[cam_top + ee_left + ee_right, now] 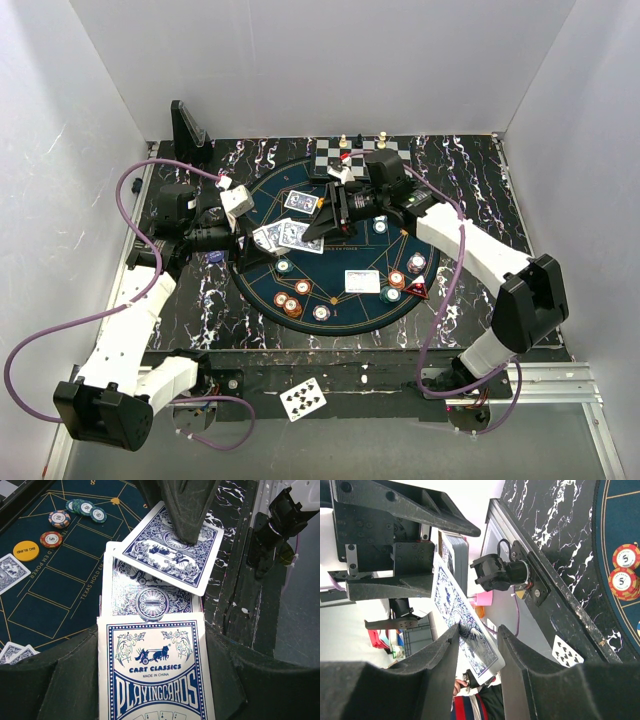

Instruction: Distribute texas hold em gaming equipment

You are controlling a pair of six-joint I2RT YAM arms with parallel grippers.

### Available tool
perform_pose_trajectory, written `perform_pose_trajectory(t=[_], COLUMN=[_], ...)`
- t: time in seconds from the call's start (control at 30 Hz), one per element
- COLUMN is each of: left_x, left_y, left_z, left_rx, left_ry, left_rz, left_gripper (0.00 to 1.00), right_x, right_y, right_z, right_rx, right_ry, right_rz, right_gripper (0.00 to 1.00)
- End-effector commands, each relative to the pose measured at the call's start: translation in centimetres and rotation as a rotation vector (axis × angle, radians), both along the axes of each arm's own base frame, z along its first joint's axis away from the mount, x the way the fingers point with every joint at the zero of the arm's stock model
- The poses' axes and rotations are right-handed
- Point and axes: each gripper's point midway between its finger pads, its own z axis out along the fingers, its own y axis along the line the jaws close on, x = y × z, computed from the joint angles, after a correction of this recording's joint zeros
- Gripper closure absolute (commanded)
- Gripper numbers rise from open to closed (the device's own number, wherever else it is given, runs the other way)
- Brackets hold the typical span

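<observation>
My left gripper (250,240) is shut on a blue-and-white playing-card box (156,675), with blue-backed cards (150,597) sticking out of its mouth. One blue-backed card (170,550) is pulled out and lies askew past the box. My right gripper (315,228) is over it, and one finger (187,510) presses on its back. In the right wrist view the jaws (477,630) stand apart, with that card (470,630) between them against one finger. Orange chips (290,305), teal chips (392,294), a white-face card (362,281) and a red triangle (416,290) lie on the round mat (345,312).
A chessboard (360,150) with pieces stands at the back. A yellow disc (26,550) and several chips (59,518) lie on the mat. Another blue-backed card (300,202) lies on the mat. A spade card (303,399) lies off the table's front edge. A black stand (188,130) is back left.
</observation>
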Motion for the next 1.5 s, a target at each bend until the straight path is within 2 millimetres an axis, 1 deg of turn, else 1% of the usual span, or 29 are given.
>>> perform_pose_trajectory(t=[0.0,0.3,0.47,0.57,0.67,0.77,0.93,1.03,1.07,1.13,1.2,1.23,1.27,1.3,1.33,1.4,1.47], left_x=[-0.2,-0.2,-0.1,-0.1,-0.2,-0.1,-0.1,-0.3,-0.4,-0.4,-0.4,-0.4,-0.5,-0.5,-0.6,-0.7,-0.8], left_y=[-0.2,-0.2,-0.1,-0.1,0.0,0.1,0.3,0.3,0.3,0.2,0.2,0.2,0.1,0.1,0.1,0.1,0.1], left_z=[2.2,2.1,2.1,1.9,1.9,1.8,1.5,1.5,1.4,1.5,1.6,1.8,1.8,2.0,1.9,2.0,2.0], left_rx=[-0.030,-0.028,-0.026,-0.020,-0.016,-0.008,0.006,0.007,0.005,0.002,0.000,-0.002,-0.003,-0.004,-0.006,-0.007,-0.008], left_ry=[-0.075,-0.072,-0.077,-0.075,-0.075,-0.076,-0.069,-0.062,-0.058,-0.054,-0.052,-0.055,-0.049,-0.050,-0.047,-0.046,-0.045], left_rz=[-0.019,-0.016,-0.012,-0.008,-0.006,-0.002,0.006,0.005,0.002,0.001,-0.001,-0.004,-0.006,-0.007,-0.010,-0.014,-0.012], left_gripper=[1.00,1.00,1.00,1.00,1.00,1.00,1.00,1.00,1.00,1.00,1.00,1.00,1.00,1.00,1.00,1.00,1.00], right_x=[-1.2,-1.1,-0.9,-0.8,-0.2,0.5,2.7,5.1,5.9,8.1,10.9,12.5,14.1,15.6,17.1,19.3,21.1], right_y=[-1.2,-2.3,-3.1,-3.7,-4.6,-5.4,-7.0,-7.8,-7.7,-7.1,-6.3,-5.8,-5.5,-5.0,-4.4,-3.2,-2.0], right_z=[1.3,2.3,2.6,3.3,4.2,4.9,4.6,3.0,2.2,0.3,-2.2,-4.1,-5.4,-7.2,-9.4,-11.6,-13.1], right_rx=[0.019,0.025,0.030,0.049,0.067,0.087,0.096,0.086,0.078,0.059,0.012,-0.024,-0.064,-0.093,-0.126,-0.152,-0.168], right_ry=[-0.036,-0.038,-0.023,-0.022,-0.032,-0.042,-0.047,-0.049,-0.039,-0.023,0.002,0.010,0.012,0.027,0.054,0.061,0.062], right_rz=[0.018,0.004,0.002,0.003,-0.014,-0.034,-0.087,-0.139,-0.146,-0.165,-0.202,-0.228,-0.254,-0.267,-0.274,-0.287,-0.304], right_gripper=[0.57,0.66,0.75,0.79,0.83,0.90,0.96,0.96,0.97,0.98,0.99,0.99,0.99,0.99,0.99,0.99,0.99])
